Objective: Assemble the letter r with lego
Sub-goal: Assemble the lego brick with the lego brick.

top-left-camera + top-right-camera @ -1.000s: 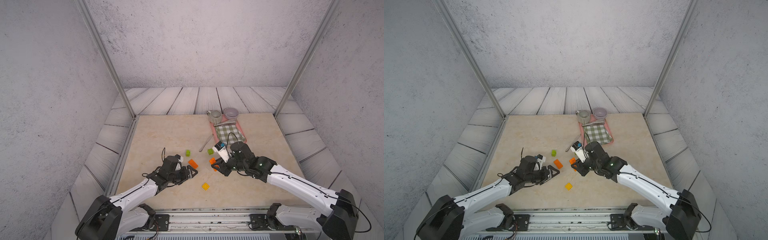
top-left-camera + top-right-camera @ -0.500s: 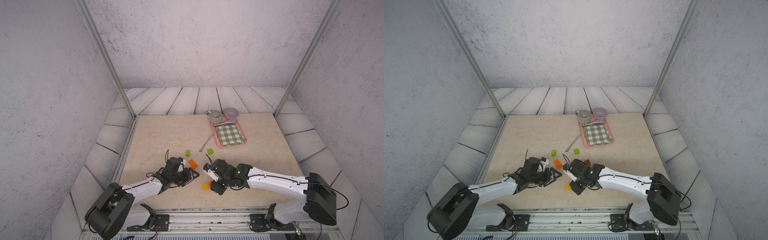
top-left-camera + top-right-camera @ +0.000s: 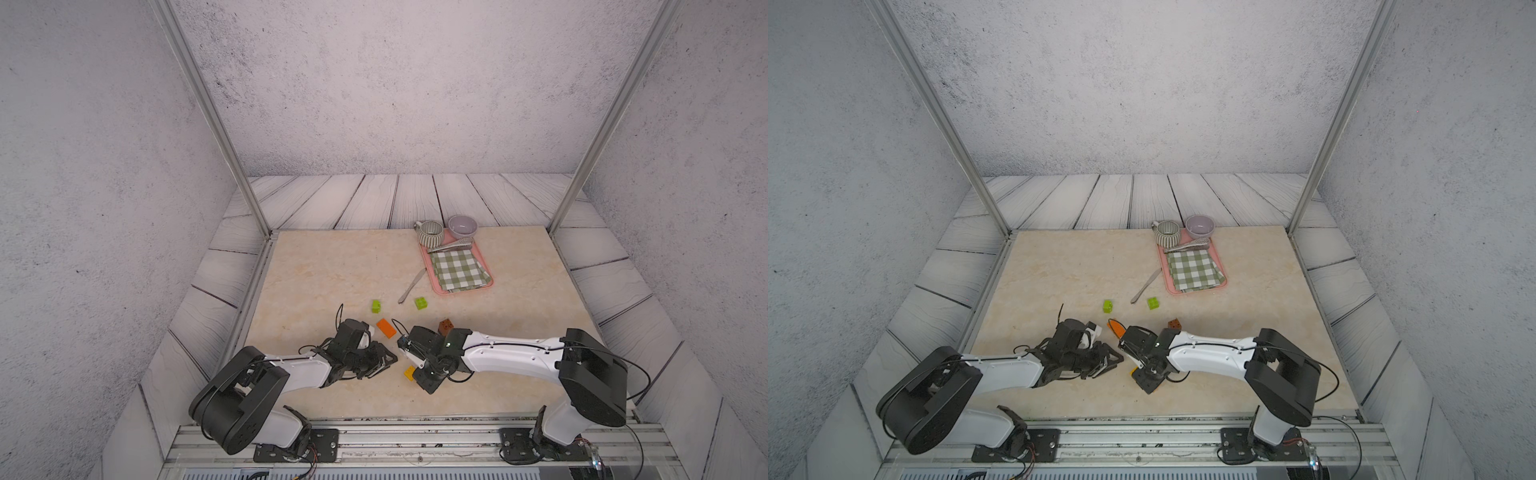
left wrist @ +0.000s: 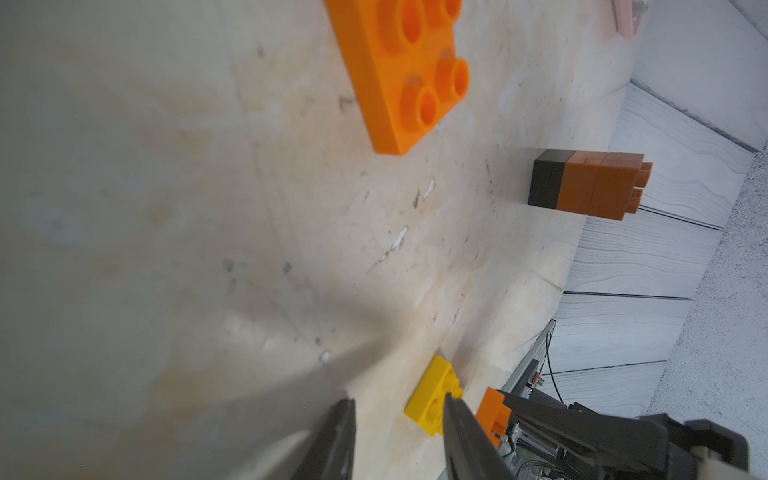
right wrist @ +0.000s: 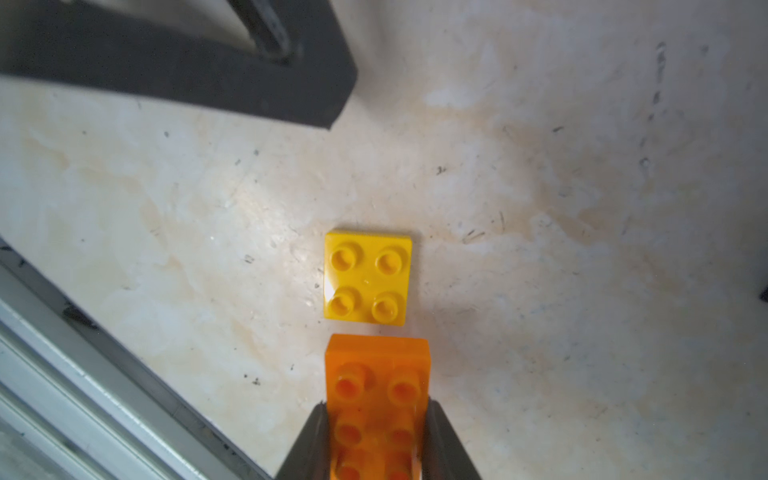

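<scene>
My right gripper (image 5: 376, 415) is shut on a long orange lego brick (image 5: 376, 395), studs facing the camera. Its tip is just short of a yellow brick (image 5: 368, 282) lying flat on the table (image 3: 332, 270). My left gripper (image 4: 399, 419) is open but narrow, with only bare table between its fingers. It is low over the table beside the yellow brick (image 4: 432, 395). A second orange brick (image 3: 385, 328) lies behind both grippers. A brown-and-black stack (image 4: 582, 185) stands behind the right wrist. Two lime green bricks (image 3: 377, 306) (image 3: 421, 303) lie farther back.
A pink tray (image 3: 436, 286) at the back right holds a green-checked cloth (image 3: 457, 270) and tongs. A striped mug (image 3: 430, 232) and a bowl (image 3: 462, 224) stand at its far end, and a spoon (image 3: 411, 286) lies beside it. The metal rail (image 3: 415, 428) runs along the front edge.
My right arm has swung toward my base and left with the orange brick, down to the yellow brick, uncovering the brown stack. The left jaws have narrowed; the left arm has barely moved.
</scene>
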`<state>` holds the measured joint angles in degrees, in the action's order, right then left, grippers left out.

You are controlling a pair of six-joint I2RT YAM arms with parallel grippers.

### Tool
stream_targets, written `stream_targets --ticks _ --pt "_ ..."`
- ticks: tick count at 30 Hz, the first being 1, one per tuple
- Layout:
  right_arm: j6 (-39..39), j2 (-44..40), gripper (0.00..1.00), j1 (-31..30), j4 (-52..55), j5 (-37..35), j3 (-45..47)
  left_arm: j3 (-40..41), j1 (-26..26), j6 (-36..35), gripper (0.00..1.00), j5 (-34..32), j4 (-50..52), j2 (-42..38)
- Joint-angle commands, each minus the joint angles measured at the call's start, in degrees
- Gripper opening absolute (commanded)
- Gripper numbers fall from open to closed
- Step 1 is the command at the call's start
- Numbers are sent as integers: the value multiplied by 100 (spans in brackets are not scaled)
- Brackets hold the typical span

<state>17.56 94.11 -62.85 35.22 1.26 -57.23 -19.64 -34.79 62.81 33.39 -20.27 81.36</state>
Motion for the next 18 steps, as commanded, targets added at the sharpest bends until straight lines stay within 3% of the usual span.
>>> stream_targets --ticks 1,18 --pt "144 120 0 -60 130 -126 -203 20 -29 -47 38 104 -120 138" --pt "286 484 0 -151 224 -121 -365 30 -37 -83 36 89 -126 222"
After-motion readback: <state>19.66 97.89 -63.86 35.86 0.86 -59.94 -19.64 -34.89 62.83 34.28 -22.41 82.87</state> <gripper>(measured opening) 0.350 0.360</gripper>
